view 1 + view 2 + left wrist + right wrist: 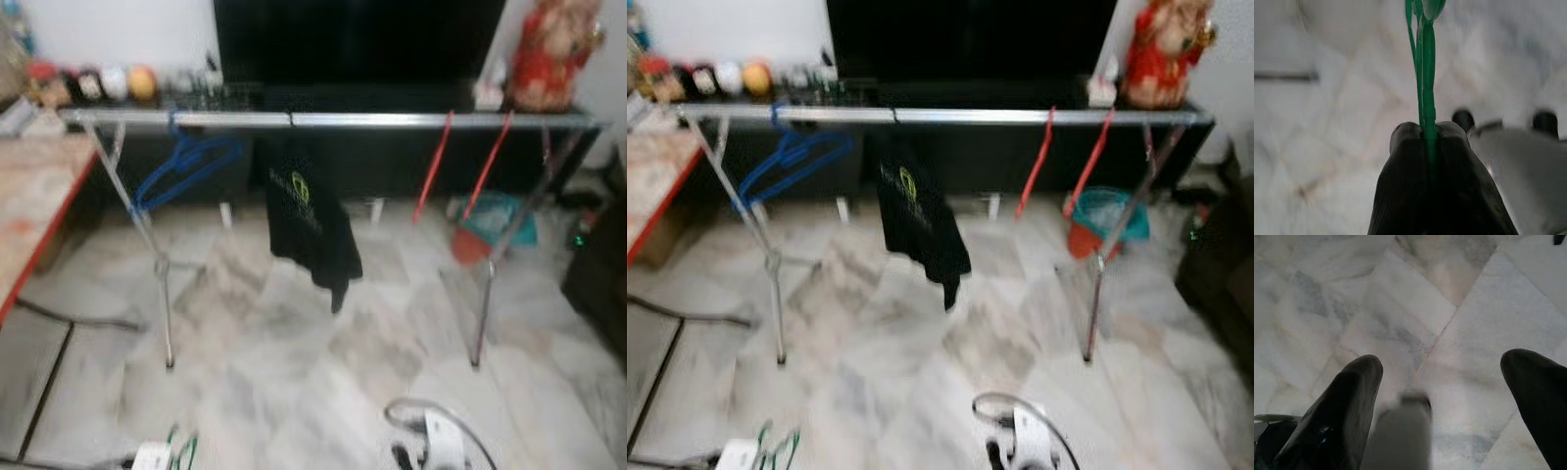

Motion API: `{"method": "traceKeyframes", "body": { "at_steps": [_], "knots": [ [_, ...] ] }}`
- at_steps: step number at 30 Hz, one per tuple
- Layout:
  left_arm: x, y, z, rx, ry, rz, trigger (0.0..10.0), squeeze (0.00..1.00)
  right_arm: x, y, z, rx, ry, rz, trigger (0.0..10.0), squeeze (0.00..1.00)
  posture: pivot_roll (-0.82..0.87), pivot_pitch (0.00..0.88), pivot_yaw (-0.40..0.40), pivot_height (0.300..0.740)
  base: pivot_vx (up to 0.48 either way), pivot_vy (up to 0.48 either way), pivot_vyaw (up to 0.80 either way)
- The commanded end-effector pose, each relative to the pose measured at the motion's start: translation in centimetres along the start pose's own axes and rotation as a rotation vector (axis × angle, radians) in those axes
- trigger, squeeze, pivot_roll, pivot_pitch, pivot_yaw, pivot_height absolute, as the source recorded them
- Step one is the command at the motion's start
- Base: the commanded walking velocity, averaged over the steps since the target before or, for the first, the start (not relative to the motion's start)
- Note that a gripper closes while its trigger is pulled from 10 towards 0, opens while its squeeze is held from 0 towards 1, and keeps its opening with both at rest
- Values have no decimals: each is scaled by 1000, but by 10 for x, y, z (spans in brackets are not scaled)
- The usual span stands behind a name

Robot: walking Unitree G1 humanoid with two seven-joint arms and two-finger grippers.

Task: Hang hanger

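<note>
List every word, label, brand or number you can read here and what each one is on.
Nothing legible.
Black garment hanging on the drying rack rail: a yellow-green logo with a line of print, too blurred to read.
Red figurine and small items on the shelf: any markings are too small and blurred to tell.

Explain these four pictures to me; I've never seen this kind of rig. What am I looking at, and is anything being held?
This is a walking humanoid robot with two-fingered grippers. The two wide pictures come from its head cameras, looking down at a metal rail standing on a marble floor. On it hang a blue hanger, a black shirt and two red hangers. The other two pictures come from wrist cameras. The left gripper is shut on a green hanger. The right gripper is open above the floor, holding nothing.
</note>
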State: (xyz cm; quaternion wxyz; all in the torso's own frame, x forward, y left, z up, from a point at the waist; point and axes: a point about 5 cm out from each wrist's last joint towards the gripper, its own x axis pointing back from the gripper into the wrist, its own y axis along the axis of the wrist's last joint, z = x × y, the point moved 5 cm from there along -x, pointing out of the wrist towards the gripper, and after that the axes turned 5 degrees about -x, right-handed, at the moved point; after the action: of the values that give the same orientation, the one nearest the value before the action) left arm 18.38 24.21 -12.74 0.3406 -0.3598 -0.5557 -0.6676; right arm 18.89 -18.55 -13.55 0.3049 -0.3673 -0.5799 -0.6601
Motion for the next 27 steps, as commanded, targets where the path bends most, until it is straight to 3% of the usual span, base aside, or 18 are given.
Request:
{"method": "traceKeyframes", "body": {
  "at_steps": [1,11,22,27],
  "knots": [
    [-2,3,-8,9,-15,-8,10000,0,2,-4,-12,-6,-28,16,10000,0,-172,0,-6,740,480,0,0],
    [-2,6,-6,15,8,-19,10000,0,1,-2,-12,-1,-24,12,10000,0,-172,0,-11,740,462,0,0],
    [-2,7,-7,-2,-3,-20,10000,0,1,-1,-12,-3,-23,12,10000,0,-172,0,-10,740,0,0,0],
    [-2,7,-7,-8,-4,-20,10000,0,1,-1,-11,-5,-23,12,10000,0,-171,0,-10,740,0,-354,0]
  ]
}}
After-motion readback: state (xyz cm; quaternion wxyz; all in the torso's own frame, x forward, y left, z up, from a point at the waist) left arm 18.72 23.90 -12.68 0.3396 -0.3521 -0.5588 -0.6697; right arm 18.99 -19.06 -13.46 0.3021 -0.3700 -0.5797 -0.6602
